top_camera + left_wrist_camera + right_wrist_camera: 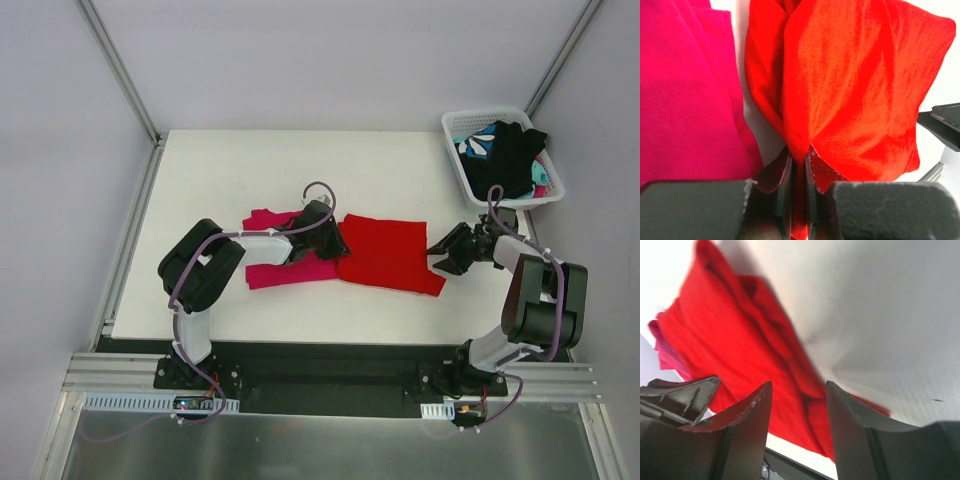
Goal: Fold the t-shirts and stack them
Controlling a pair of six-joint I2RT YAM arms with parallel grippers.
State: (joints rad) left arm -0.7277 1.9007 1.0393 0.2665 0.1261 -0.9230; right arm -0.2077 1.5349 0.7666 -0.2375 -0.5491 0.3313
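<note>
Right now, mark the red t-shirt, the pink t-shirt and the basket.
red t-shirt [385, 255], top view, middle of the folded cloth.
pink t-shirt [280, 276], top view, near strip of the cloth.
basket [482, 113], top view, far rim.

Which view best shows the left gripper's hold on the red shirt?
Left wrist: the left gripper is shut on a fold of the red shirt, seen close up. Top external hides the pinch itself; right wrist shows the shirt only.

Plain white rectangular tabletop [230, 170] lying flat between pale grey walls, white plastic lattice basket [480, 113] sitting askew at its far right corner, silver aluminium rail [110, 375] running along the near side.
</note>
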